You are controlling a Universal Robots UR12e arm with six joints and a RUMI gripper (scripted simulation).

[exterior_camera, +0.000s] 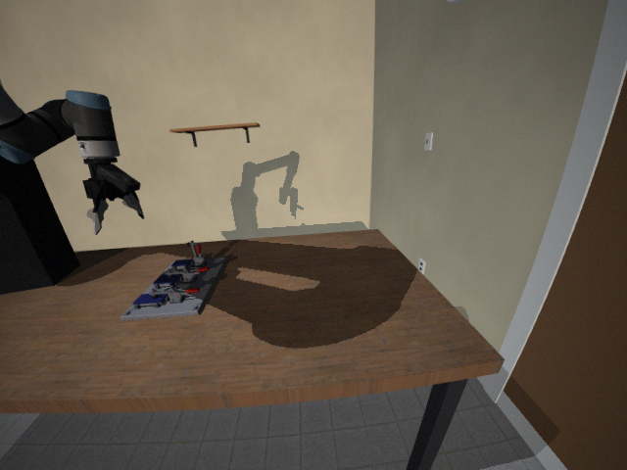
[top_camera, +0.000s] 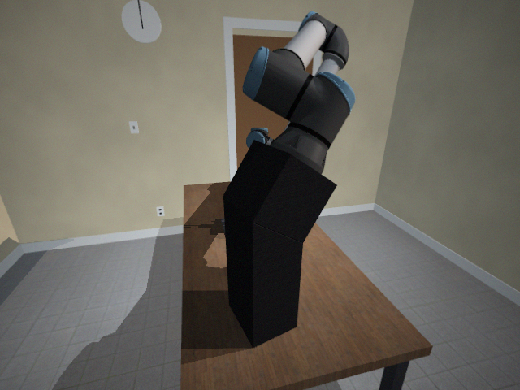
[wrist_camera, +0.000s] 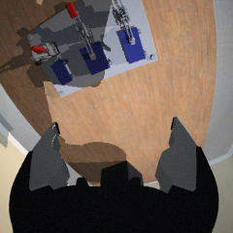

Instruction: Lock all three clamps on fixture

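Black pedestal (top_camera: 275,268) (exterior_camera: 23,227) hides fixture in top view | gripper (exterior_camera: 117,214) (wrist_camera: 114,120) jaws spread | wall shelf (exterior_camera: 215,127) behind

Robot arm on a tall black pedestal (top_camera: 275,268), at a wooden surface (top_camera: 348,302).
The arm (top_camera: 318,101), dark grey with pale tubes and blue caps, bends above the pedestal, in front of a brown door (top_camera: 248,113) with a white frame (top_camera: 230,101). A round white clock (top_camera: 141,20) hangs on the beige wall (top_camera: 75,92), above a switch plate (top_camera: 133,127) and an outlet (top_camera: 160,210).
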